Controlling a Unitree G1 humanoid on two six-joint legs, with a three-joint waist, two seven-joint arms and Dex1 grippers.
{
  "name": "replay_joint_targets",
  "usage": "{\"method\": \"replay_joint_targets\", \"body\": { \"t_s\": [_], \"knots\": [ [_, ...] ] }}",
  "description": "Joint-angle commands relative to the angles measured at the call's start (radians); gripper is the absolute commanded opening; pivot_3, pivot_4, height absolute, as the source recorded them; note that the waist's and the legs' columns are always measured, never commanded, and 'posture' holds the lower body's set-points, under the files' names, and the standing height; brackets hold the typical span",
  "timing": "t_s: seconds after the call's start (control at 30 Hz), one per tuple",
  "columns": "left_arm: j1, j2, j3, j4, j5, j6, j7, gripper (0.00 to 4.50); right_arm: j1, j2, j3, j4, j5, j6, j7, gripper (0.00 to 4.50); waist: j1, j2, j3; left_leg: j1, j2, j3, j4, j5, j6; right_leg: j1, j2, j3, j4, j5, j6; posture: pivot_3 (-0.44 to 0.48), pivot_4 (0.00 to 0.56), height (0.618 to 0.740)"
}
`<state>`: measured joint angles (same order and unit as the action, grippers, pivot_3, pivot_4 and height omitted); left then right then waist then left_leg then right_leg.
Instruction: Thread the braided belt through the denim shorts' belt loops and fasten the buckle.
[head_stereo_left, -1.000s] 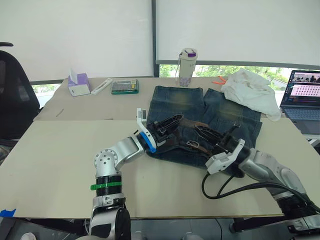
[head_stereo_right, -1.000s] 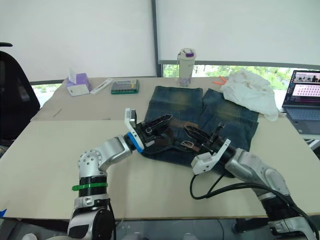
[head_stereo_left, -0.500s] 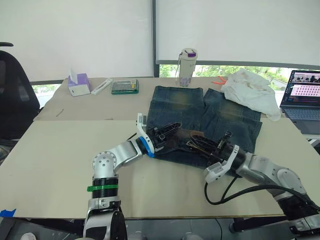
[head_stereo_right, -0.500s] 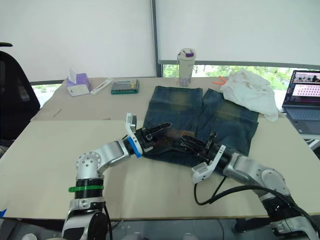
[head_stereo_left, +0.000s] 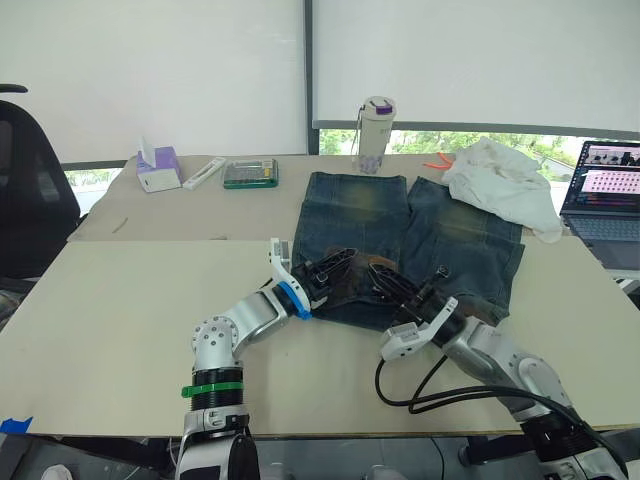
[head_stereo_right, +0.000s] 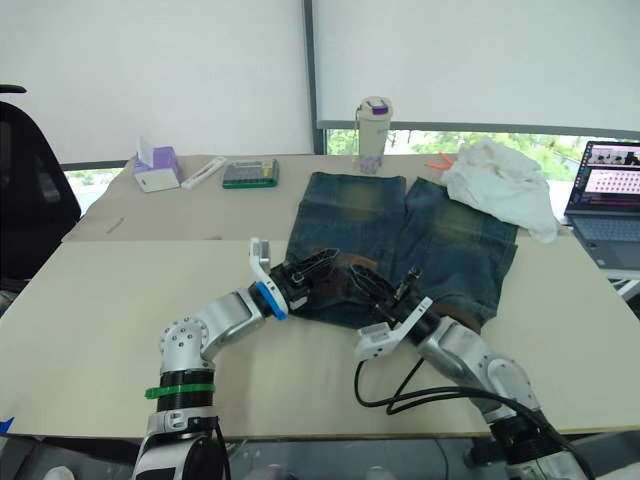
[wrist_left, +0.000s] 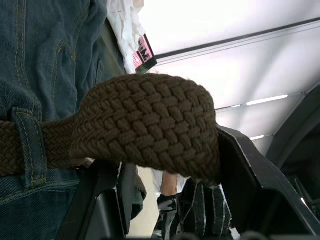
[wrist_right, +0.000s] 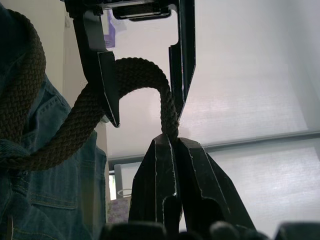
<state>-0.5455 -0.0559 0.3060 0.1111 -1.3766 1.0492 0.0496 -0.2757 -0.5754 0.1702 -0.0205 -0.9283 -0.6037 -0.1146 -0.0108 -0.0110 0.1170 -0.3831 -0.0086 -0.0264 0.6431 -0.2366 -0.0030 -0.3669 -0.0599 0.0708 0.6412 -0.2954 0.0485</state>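
Right gripper (wrist_right: 172, 142): fingers (wrist_right: 160, 175) pressed together, pinching the braided belt (wrist_left: 145, 125) where it arches up into a loop. Left gripper (head_stereo_left: 335, 262): fingers (wrist_left: 250, 180) spread, with that arch of belt draped over and between them; looks like resting, not clamped, but contact is hard to judge. Both grippers meet at the near waistband of the denim shorts (head_stereo_left: 400, 215), roughly mid-waist, left coming in from the robot's left, right from the near right. In the left wrist view the belt runs under one of the belt loops (wrist_left: 27, 145) just beside the fingers, flat against the waistband, then lifts off into the arch. Can't pick out the buckle from the head views. Shorts lie flat on the table (head_stereo_left: 120, 310), waistband toward the robot, legs pointing away. Far side of the table: white cloth (head_stereo_left: 505, 185) lapping onto the right leg's hem, lidded cup (head_stereo_left: 375, 135) just past the leg hems, laptop (head_stereo_left: 605, 200) at far right, tissue box (head_stereo_left: 157, 168) and a green-edged calculator-like thing (head_stereo_left: 249, 173) at far left. Black office chair (head_stereo_left: 30, 200) off the left edge.
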Motion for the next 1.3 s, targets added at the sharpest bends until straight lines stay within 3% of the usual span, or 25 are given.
{"method": "replay_joint_targets", "body": {
  "t_s": [0.03, 0.2, 0.33, 0.5, 0.63, 0.73, 0.97, 1.3],
  "knots": [
    [-0.003, -0.002, 0.003, -0.039, -0.025, -0.016, 0.002, 1.65, -0.001, -0.008, -0.010, -0.041, 0.009, 0.021, -0.011, 0.00, 0.000, 0.000, 0.000, 0.000, 0.000, 0.000, 0.000, 0.000, 0.000, 0.000, 0.000, 0.000, 0.000, 0.000, 0.000, 0.000, 0.150, 0.740],
    [-0.005, -0.004, 0.011, -0.033, -0.029, -0.030, 0.007, 0.02, 0.004, -0.021, -0.008, -0.039, 0.016, 0.024, -0.014, 0.00, -0.001, 0.000, 0.000, 0.000, 0.000, 0.000, 0.000, 0.000, 0.000, 0.000, 0.000, 0.000, 0.000, 0.000, 0.000, 0.000, 0.150, 0.740],
    [-0.007, -0.002, 0.008, -0.033, -0.023, -0.033, 0.004, 0.02, 0.007, -0.020, -0.009, -0.040, 0.035, 0.029, -0.010, 0.00, -0.001, 0.000, 0.000, 0.000, 0.000, 0.000, 0.000, 0.000, 0.000, 0.000, 0.000, 0.000, 0.000, 0.000, 0.000, 0.000, 0.150, 0.740],
    [-0.011, 0.031, 0.002, -0.031, 0.043, -0.069, -0.017, 0.00, 0.062, 0.033, -0.014, -0.020, 0.441, 0.069, 0.200, 1.79, -0.002, -0.001, 0.000, 0.000, 0.000, 0.000, 0.000, 0.000, 0.001, 0.000, 0.000, 0.000, 0.000, 0.000, 0.000, 0.000, 0.150, 0.740],
    [-0.015, 0.068, -0.008, -0.037, 0.112, -0.115, -0.059, 0.00, 0.116, 0.035, -0.051, -0.053, 0.745, 0.276, 0.435, 3.10, -0.002, -0.001, 0.001, 0.003, 0.001, -0.001, 0.000, -0.005, 0.008, 0.004, 0.000, -0.001, -0.002, 0.000, 0.000, 0.000, 0.150, 0.740],
    [-0.017, 0.082, -0.020, -0.049, 0.141, -0.128, -0.095, 0.00, 0.132, 0.034, -0.114, -0.149, 0.895, 0.511, 0.521, 3.10, -0.001, -0.001, 0.000, 0.003, 0.001, -0.001, 0.000, -0.006, 0.010, 0.005, 0.000, -0.002, -0.002, 0.000, 0.000, 0.000, 0.150, 0.740],
    [0.010, 0.112, -0.105, -0.087, 0.297, -0.190, -0.183, 0.00, 0.083, 0.017, -0.163, -0.306, 1.009, 1.078, 0.599, 3.10, -0.003, -0.001, 0.000, 0.003, 0.001, -0.002, 0.000, -0.007, 0.011, 0.005, 0.000, -0.002, -0.002, 0.000, 0.000, 0.000, 0.150, 0.740],
    [0.028, 0.182, -0.307, -0.202, 0.677, -0.456, -0.352, 0.00, 0.054, -0.013, -0.123, -0.378, 0.997, 1.260, 0.634, 3.10, 0.000, 0.000, 0.000, 0.001, 0.001, -0.002, -0.001, -0.007, 0.012, 0.005, 0.000, -0.002, -0.011, 0.000, 0.000, 0.000, 0.150, 0.740]
  ]
}}
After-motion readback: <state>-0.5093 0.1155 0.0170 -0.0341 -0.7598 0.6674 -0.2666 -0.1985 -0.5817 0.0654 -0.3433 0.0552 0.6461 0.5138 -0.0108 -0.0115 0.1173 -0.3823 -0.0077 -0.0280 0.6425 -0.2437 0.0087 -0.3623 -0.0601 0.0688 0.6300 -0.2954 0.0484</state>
